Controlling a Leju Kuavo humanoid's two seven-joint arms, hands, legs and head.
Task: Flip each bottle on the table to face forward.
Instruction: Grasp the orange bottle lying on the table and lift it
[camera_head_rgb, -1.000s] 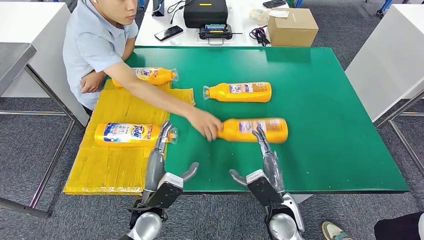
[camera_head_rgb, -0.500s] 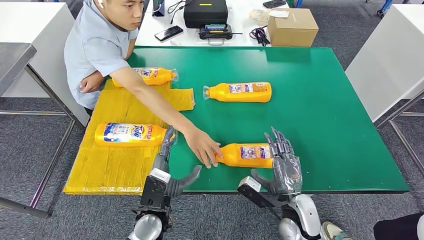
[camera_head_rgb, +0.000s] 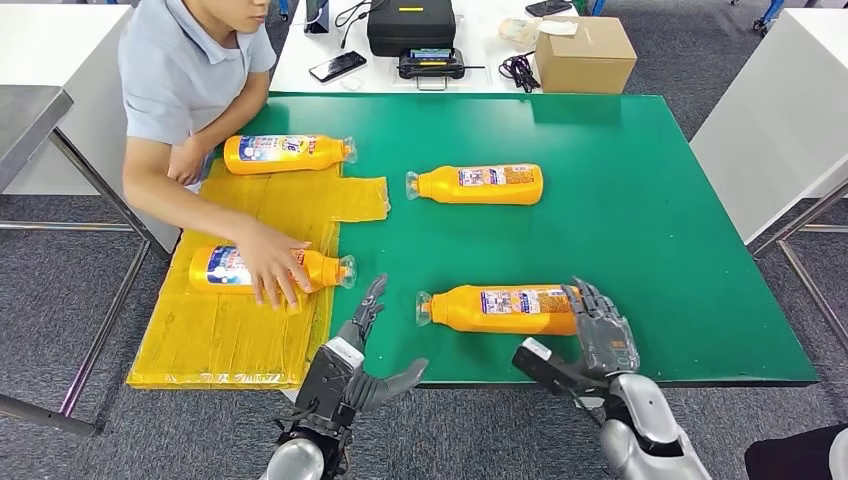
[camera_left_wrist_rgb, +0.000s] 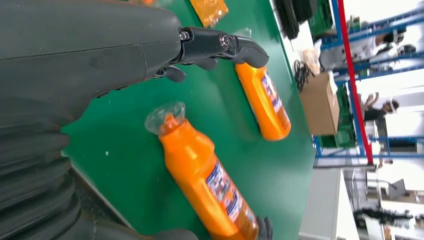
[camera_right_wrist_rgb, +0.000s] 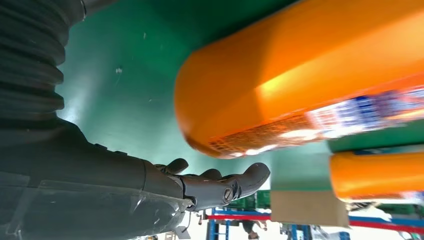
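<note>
Near table's (camera_head_rgb: 700, 250) front edge lies nearest bottle (camera_head_rgb: 500, 308), back label up. Right hand (camera_head_rgb: 600, 335) cups its base, fingers spread, gripping nothing; left hand (camera_head_rgb: 365, 365) open beside cap. Next: roll it over.

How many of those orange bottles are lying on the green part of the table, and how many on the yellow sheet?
Orange bottles on the green table top: 2
Orange bottles on the yellow sheet: 2
Total: 4 bottles
</note>
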